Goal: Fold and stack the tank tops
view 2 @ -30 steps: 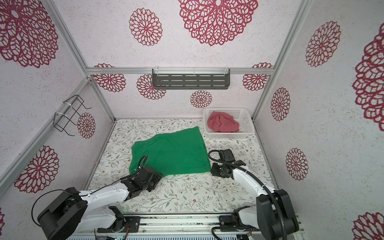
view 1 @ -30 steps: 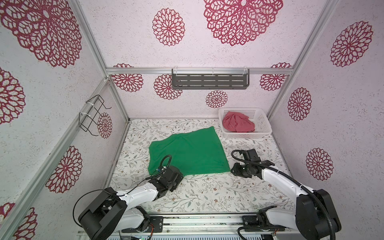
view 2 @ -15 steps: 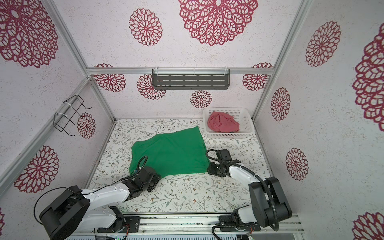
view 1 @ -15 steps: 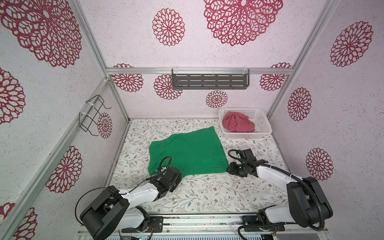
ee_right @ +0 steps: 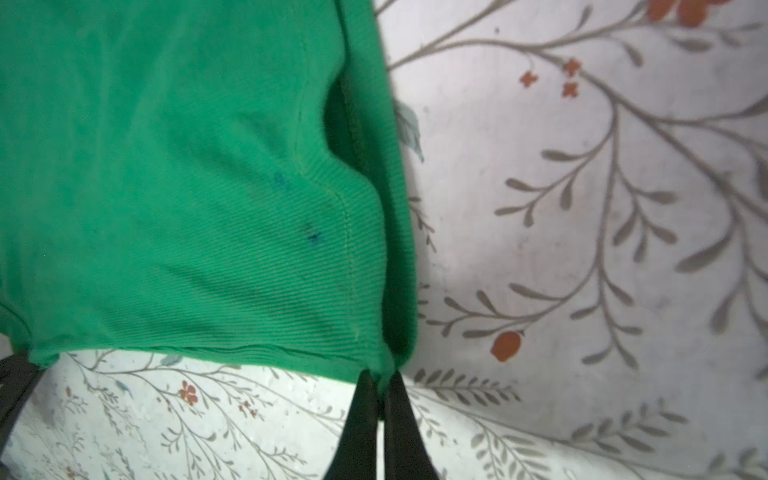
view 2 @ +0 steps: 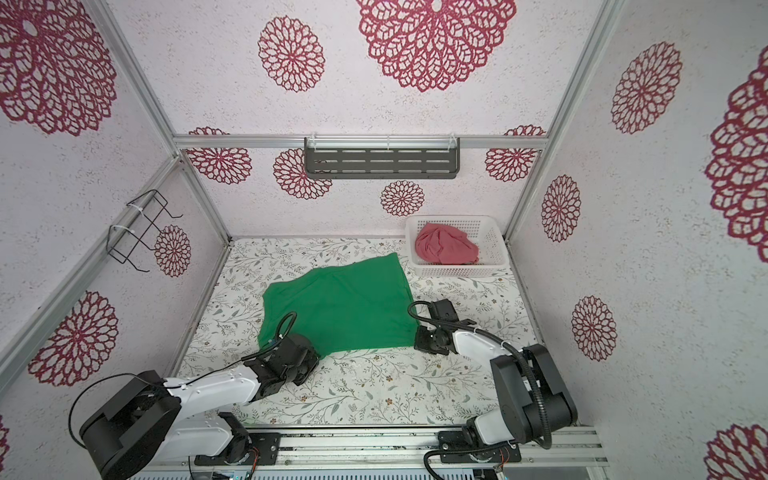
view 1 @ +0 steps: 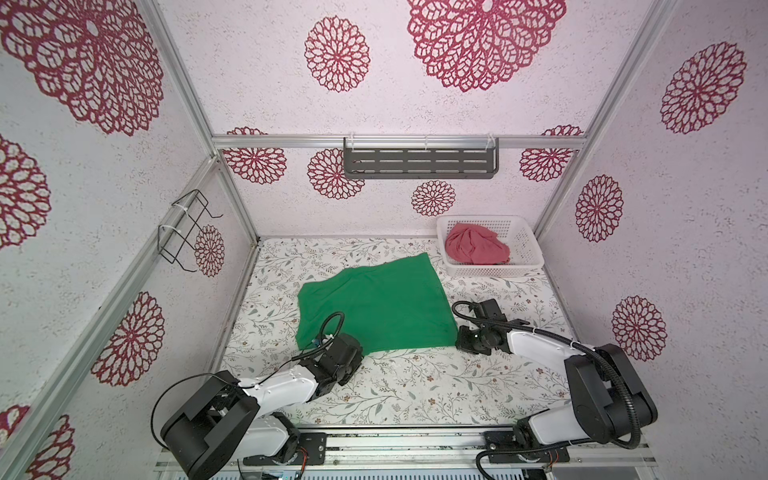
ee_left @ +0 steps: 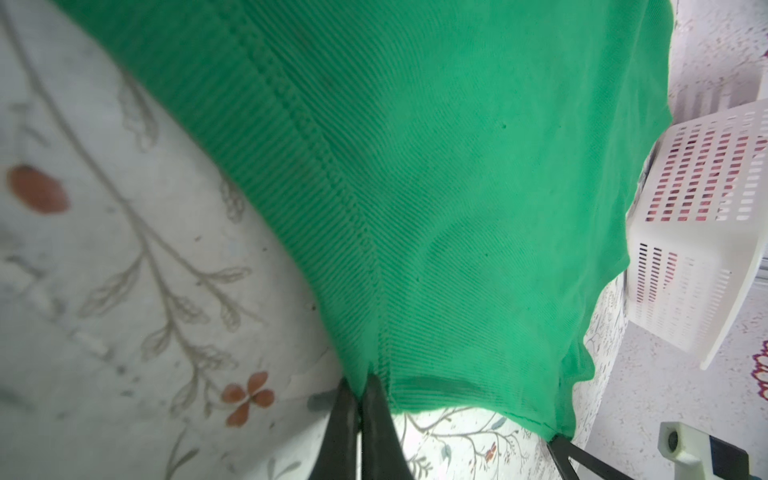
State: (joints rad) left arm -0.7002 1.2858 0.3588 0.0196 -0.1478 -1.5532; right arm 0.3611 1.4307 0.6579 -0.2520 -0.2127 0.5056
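**Change of state.** A second ago both sets of jaws stood apart, and the right gripper (ee_right: pixel 380 378) was just to the right of the green top (view 1: pixel 374 307). The right gripper has since moved left onto the cloth, and both sets of jaws have clenched. The green top itself has not shifted.

**Meaning for the task.** The grasp for the first fold appears to be established. Lifting the near edge and carrying it toward the far edge is the probable next step. No fold is made yet.

**Cloth relative to jaws.**
- Left gripper (ee_left: pixel 360 388): clamped on the near hem toward its left end, at a ribbed seam.
- Right gripper: clamped on the near-right corner, where two layers meet.
- The rest of the green top lies spread on the table (view 1: pixel 415 386), extending far from both grippers.

**Other garment.** The red top (view 1: pixel 476 249) lies bunched in the basket (view 1: pixel 490 272) at far right, well apart from both grippers.
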